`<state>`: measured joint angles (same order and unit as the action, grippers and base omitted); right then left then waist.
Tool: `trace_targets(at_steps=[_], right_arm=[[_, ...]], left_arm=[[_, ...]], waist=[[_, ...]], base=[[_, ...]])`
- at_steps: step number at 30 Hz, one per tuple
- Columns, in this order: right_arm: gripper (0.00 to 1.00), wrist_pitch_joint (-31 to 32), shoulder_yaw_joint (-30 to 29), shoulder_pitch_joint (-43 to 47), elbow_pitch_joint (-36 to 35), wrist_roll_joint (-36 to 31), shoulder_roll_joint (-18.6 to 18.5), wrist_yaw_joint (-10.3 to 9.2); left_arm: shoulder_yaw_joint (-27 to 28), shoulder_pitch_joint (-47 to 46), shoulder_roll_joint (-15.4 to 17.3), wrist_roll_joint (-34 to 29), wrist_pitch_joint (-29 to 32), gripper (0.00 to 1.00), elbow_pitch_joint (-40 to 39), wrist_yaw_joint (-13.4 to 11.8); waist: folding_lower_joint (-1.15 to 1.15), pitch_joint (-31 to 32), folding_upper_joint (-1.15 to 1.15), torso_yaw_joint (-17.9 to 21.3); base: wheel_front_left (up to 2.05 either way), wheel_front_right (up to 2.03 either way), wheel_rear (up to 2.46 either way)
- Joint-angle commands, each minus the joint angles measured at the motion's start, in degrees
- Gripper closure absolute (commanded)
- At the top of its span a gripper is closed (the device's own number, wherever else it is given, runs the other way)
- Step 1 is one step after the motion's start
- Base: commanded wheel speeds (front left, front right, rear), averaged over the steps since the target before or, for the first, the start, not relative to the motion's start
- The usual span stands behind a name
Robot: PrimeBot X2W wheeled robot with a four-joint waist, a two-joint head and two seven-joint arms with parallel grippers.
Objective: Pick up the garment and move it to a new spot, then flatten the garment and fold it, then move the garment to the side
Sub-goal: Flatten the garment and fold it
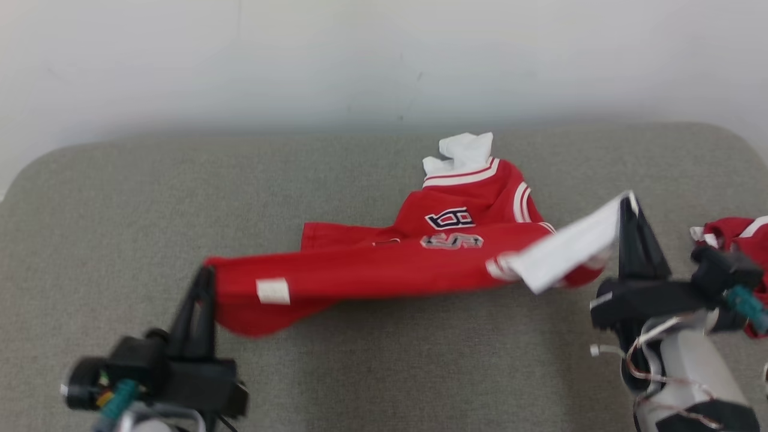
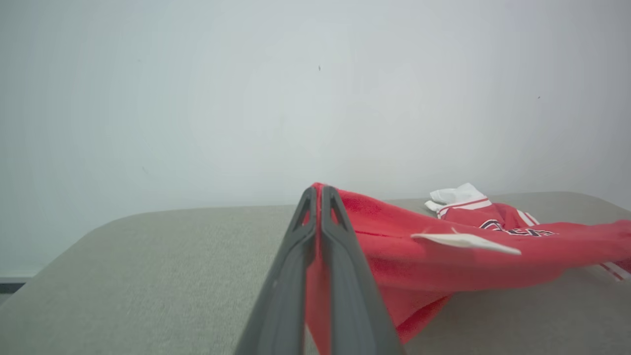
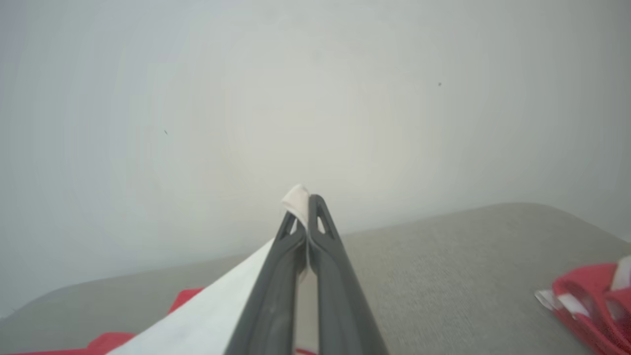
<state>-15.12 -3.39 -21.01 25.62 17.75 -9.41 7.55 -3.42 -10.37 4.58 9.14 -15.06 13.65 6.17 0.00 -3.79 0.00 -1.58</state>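
Note:
The garment [image 1: 384, 270] is a red jersey with white sleeves and dark lettering, stretched across a grey cushioned surface [image 1: 120, 198]. My left gripper [image 1: 207, 273] is shut on its red hem at the lower left; the left wrist view shows red cloth [image 2: 443, 256] pinched between the fingers [image 2: 340, 246] of that gripper [image 2: 318, 190]. My right gripper [image 1: 627, 201] is shut on a white sleeve [image 1: 570, 246], lifted off the surface at the right. In the right wrist view the white sleeve [image 3: 217, 310] pokes out at the tips of my right gripper [image 3: 306, 199]. The other white sleeve [image 1: 465, 150] lies at the back.
A second red and white garment [image 1: 738, 240] lies bunched at the right edge of the grey surface, close behind my right wrist, and shows as a red heap [image 3: 591, 301] in the right wrist view. A pale wall [image 1: 384, 60] rises behind the cushion.

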Motion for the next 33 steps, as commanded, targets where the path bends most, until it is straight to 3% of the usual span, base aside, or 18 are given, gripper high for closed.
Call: trace_targets(at_steps=[1,9,17,24,29,33], right_arm=[[1.0,0.0,0.6,-1.9,-1.6,1.7,-0.5,-0.15],[1.0,0.0,2.5,-12.7,-9.6,6.6,-4.3,-0.15],[1.0,0.0,5.4,-24.7,-12.1,8.2,-8.5,-0.15],[1.0,0.9,8.6,-32.2,-8.4,8.3,-10.6,-0.15],[1.0,2.3,12.7,-40.3,-2.2,5.9,-13.7,-0.15],[1.0,1.3,12.5,-48.9,2.8,4.7,-14.1,-0.16]], left_arm=[[1.0,-1.7,1.7,-0.3,-0.1,1.0,-1.1,0.5],[2.4,-12.6,11.6,1.9,0.1,1.0,-6.3,1.2],[0.4,-27.4,21.2,7.5,7.3,1.0,-11.3,1.2],[-1.1,-34.7,22.4,9.5,12.4,1.0,-9.3,1.2],[-5.5,-41.3,19.4,7.8,14.6,1.0,-1.8,1.0],[-7.5,-49.6,18.1,4.6,11.9,1.0,5.4,-0.4]], waist=[[0.0,2.6,0.0,1.3],[0.0,5.3,0.0,2.5],[0.0,4.8,0.0,2.8],[0.0,-0.1,0.0,2.4],[0.0,-10.9,0.0,0.6],[0.0,-17.8,0.0,0.2]], base=[[0.0,0.0,0.0],[0.0,0.0,0.0],[0.0,0.0,0.0],[0.0,0.0,0.0],[0.0,0.0,0.0],[0.0,0.0,0.0]])
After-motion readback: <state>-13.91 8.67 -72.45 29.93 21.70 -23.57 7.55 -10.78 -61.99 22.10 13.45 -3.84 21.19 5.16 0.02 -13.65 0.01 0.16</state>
